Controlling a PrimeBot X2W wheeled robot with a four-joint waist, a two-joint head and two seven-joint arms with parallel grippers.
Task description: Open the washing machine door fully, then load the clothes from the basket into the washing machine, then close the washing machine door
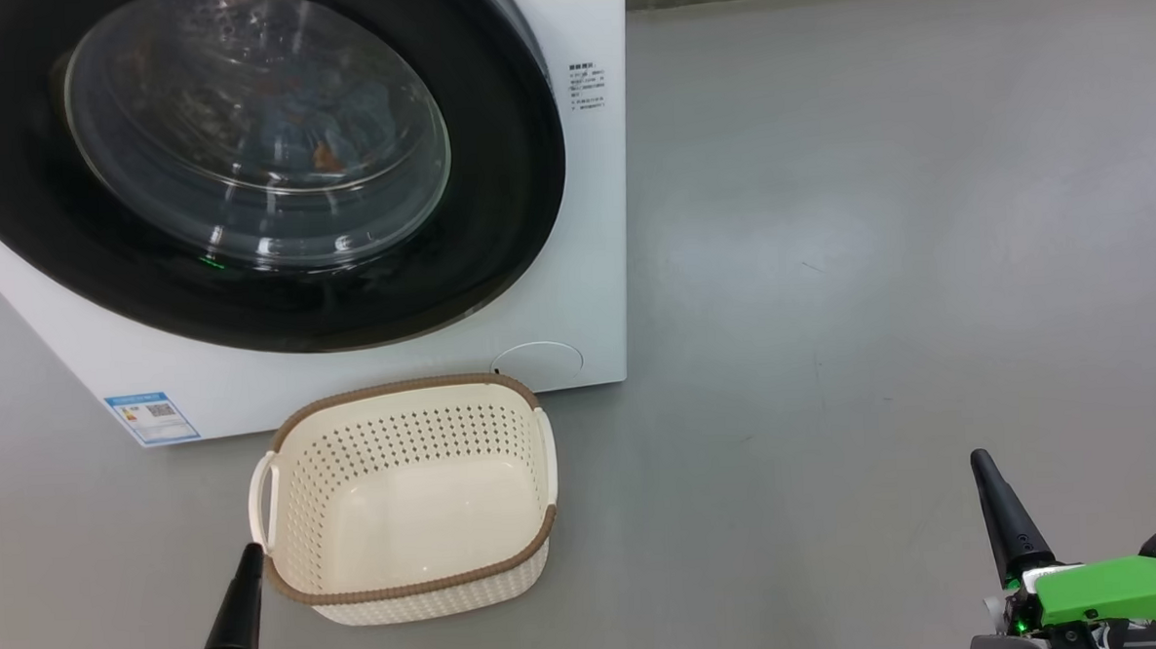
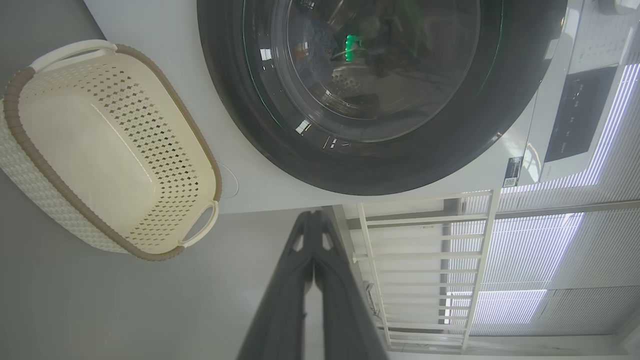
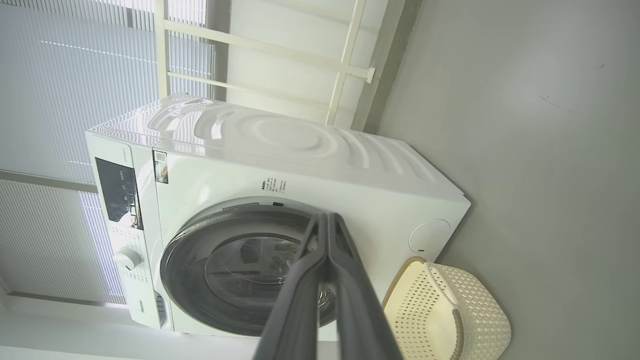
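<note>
The washing machine point(image 1: 577, 295) stands at the upper left of the head view, and its door point(image 1: 495, 221) lies flat against the front, black rim around a glass bowl. Behind the glass, blue clothes point(image 1: 335, 116) with orange marks lie in the drum. The cream basket point(image 1: 405, 498) sits on the floor before the machine with nothing in it. My left gripper point(image 1: 249, 553) is shut, its tips beside the basket's left handle. My right gripper point(image 1: 981, 458) is shut, far right over bare floor. The left wrist view has the door point(image 2: 380, 165) and basket point(image 2: 110, 150); the right wrist view has the washing machine point(image 3: 300, 150).
Grey floor point(image 1: 877, 253) spreads wide to the right of the machine. A white rail frame point(image 2: 425, 260) and window blinds point(image 3: 65, 75) stand behind the machine. A blue label sticker point(image 1: 151, 417) sits at the machine's lower left corner.
</note>
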